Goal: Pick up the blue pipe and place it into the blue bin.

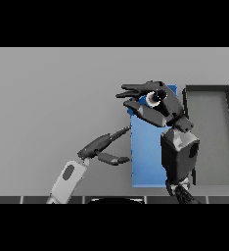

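blue pipe in right hand | over blue bin far edge

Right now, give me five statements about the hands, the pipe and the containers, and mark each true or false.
1. The right hand hovers above the flat blue bin. True.
2. The left hand grips the pipe. False: its fingers are straight and hold nothing.
3. A dark-walled grey tray sits to the right of the blue bin. True.
4. The blue pipe lies on the bare grey table at far left. False: nothing lies there.
5. The right hand's fingers are curled around a small round object. True.
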